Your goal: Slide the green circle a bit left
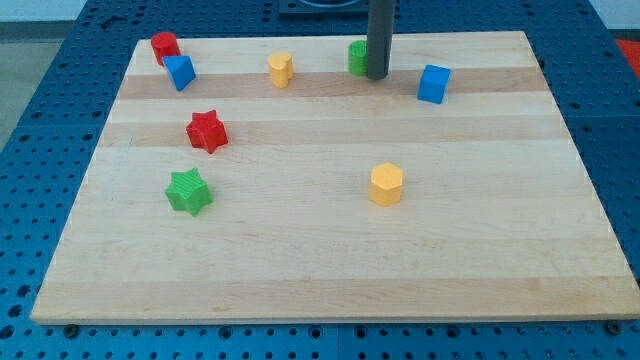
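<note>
The green circle point(356, 57) sits near the view's top, a little right of centre, partly hidden by the rod. My tip point(377, 76) rests on the board right against the green circle's right side. The rod rises straight up out of the view's top.
A wooden board point(320, 270) holds a red block point(164, 46) and blue block point(180, 72) at top left, a yellow block point(281, 69) left of the green circle, a blue cube point(434, 83) to the right, a red star point(207, 131), a green star point(188, 191) and a yellow hexagon point(386, 185).
</note>
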### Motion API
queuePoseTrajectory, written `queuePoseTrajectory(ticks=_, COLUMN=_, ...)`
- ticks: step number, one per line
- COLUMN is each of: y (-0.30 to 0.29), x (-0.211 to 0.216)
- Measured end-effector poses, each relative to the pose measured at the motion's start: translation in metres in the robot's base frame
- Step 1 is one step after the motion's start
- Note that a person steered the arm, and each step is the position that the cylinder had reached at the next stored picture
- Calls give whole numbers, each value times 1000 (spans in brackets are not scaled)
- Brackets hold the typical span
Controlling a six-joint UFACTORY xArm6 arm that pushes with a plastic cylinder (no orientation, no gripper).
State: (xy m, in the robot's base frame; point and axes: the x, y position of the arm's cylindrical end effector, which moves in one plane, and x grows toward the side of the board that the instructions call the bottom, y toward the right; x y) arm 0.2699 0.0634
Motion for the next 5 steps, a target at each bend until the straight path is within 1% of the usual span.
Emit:
queuePoseTrajectory(ticks=1, y=-3, x=-18)
queuePoseTrajectory(ticks=2, y=-2, x=-21)
queuePoseTrajectory(ticks=3, y=25, x=-23)
queuePoseTrajectory(ticks=4, y=36, x=-38)
queuePoseTrajectory(ticks=5, y=20, x=-46)
